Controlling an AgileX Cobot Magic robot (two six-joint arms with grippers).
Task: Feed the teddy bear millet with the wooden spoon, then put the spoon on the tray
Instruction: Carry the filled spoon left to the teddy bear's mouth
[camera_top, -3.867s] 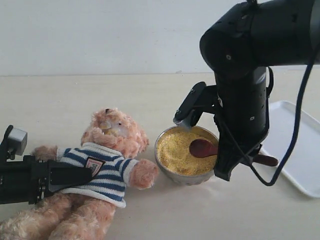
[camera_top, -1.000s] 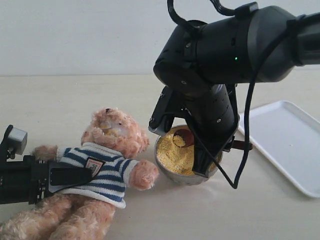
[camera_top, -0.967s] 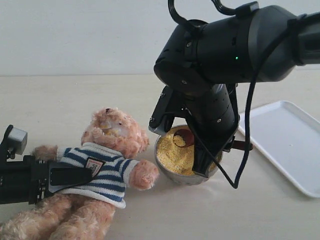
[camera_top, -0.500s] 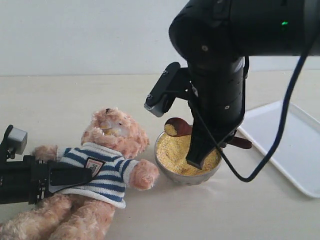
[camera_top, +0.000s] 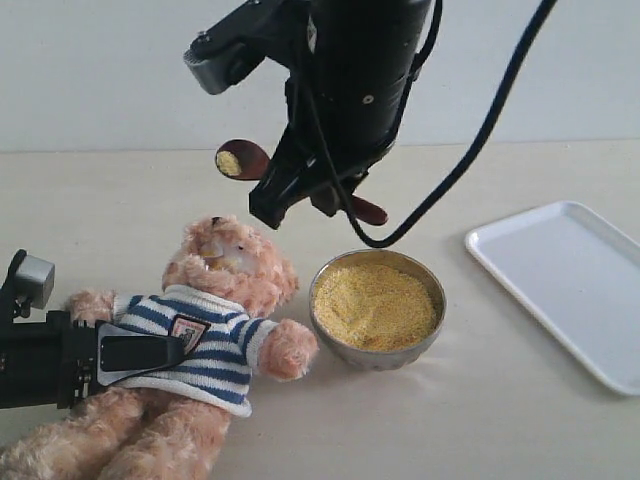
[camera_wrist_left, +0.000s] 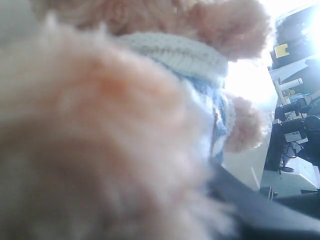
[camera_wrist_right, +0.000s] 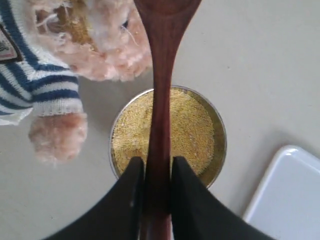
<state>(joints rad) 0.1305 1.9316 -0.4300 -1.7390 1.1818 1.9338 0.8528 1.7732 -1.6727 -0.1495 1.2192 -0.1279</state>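
The teddy bear (camera_top: 215, 300) lies on its back at the left, face up. My left gripper (camera_top: 165, 352) reaches in low from the left and is shut on the bear's striped side; in the left wrist view blurred fur (camera_wrist_left: 100, 130) fills the frame beside one dark finger (camera_wrist_left: 250, 207). My right gripper (camera_wrist_right: 157, 167) is shut on the handle of the wooden spoon (camera_wrist_right: 162, 60). The spoon (camera_top: 243, 158) hangs above the bear's head with millet in its bowl. The metal bowl of millet (camera_top: 376, 305) stands beside the bear's paw. The white tray (camera_top: 570, 290) lies at the right.
The right arm's black body (camera_top: 345, 80) hangs over the table's middle with a cable looping down. The tray's corner (camera_wrist_right: 290, 195) lies close to the bowl (camera_wrist_right: 167, 132). Bare tabletop (camera_top: 430, 420) runs along the front.
My right gripper has lifted the spoon, loaded with millet, out of the bowl and carried it up and left to above the bear's head. The bear and left gripper have not moved.
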